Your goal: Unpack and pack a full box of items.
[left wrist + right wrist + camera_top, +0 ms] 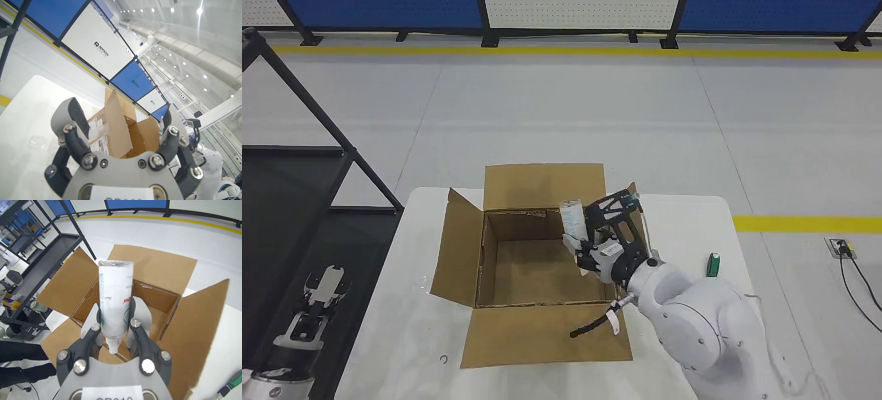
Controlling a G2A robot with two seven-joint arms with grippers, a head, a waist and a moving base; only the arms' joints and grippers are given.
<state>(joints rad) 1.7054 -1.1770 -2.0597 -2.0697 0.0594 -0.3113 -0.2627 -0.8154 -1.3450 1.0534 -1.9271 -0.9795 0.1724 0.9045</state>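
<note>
An open cardboard box (542,185) sits mid-table with all flaps spread and its inside looking bare. My right gripper (589,238) hangs over the box's right wall, shut on a white bottle (573,222). In the right wrist view the white bottle (115,294) points away from the right gripper (115,313), cap end toward the wrist, above the box (151,264). My left gripper (323,287) is off the table's left side, raised and open. The left wrist view has the left gripper (122,117) holding nothing, with the box (115,121) beyond it.
A green-handled tool (712,264) lies on the white table (692,215) right of the box. A small clear scrap (420,283) lies near the table's left edge. A black metal rack (302,190) stands to the left, beside the left arm.
</note>
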